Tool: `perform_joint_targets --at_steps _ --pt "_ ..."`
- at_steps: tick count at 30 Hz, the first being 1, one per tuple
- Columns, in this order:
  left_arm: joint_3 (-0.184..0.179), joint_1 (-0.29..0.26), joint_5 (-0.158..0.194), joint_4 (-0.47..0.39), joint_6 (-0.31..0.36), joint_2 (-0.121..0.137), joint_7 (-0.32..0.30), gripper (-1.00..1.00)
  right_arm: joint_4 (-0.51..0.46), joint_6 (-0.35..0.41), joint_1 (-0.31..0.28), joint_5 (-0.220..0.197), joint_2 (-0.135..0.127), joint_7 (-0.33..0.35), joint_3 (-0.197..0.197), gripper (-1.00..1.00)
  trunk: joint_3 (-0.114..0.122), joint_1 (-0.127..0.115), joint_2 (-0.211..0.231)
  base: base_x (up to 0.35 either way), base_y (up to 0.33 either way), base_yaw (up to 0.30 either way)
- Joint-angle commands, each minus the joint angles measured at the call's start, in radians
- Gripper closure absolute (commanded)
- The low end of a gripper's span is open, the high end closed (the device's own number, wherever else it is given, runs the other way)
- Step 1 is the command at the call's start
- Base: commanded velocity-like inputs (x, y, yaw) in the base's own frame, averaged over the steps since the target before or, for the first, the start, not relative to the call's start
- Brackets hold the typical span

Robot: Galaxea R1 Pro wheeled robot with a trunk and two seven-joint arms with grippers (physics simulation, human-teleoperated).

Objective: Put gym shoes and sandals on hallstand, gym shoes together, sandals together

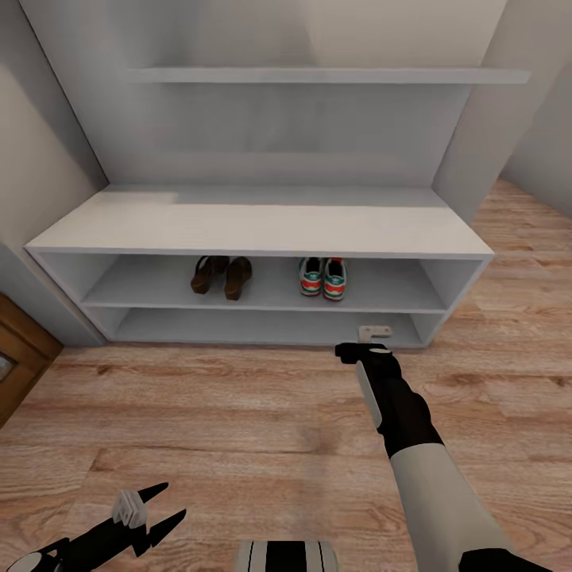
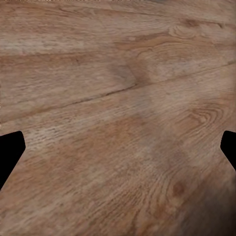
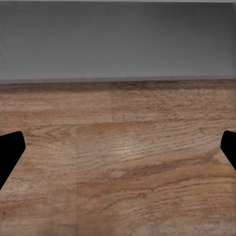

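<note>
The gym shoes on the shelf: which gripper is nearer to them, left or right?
Right. The right gripper is just in front of the rack, slightly below the gym shoes. The left gripper is far back over the floor.

Matt pale-grey hallstand [image 1: 262, 226], grainy knotted wood-plank corridor floor [image 1: 238, 429], dark brown leather-look sandals [image 1: 221, 276].

Even soft light, faint shadows, slight blur
</note>
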Motion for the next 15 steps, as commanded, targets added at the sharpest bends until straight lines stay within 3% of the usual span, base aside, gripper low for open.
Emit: perform_joint_targets --at_steps 1,5,12,15 --pt "0.001 -0.001 0.001 0.001 -0.007 0.001 -0.003 -1.00 0.000 0.005 0.000 0.006 0.001 0.001 -0.001 -1.00 -0.001 0.000 0.000 -0.005 0.000 0.000" --pt "0.001 -0.001 0.001 0.000 -0.006 0.001 -0.003 -1.00 0.001 0.004 0.001 0.006 0.001 0.002 -0.001 -1.00 -0.001 0.000 0.000 -0.002 0.000 0.000" --pt "0.001 -0.001 0.001 0.000 -0.004 0.002 -0.003 -1.00 0.001 0.004 0.004 0.006 0.001 0.003 -0.002 -1.00 0.026 -0.003 0.001 0.000 0.000 0.000" --pt "0.001 -0.001 0.001 0.001 -0.002 0.004 -0.002 -1.00 0.036 0.002 0.049 0.006 -0.004 0.009 -0.001 -1.00 0.038 -0.005 0.002 0.000 0.000 0.000"
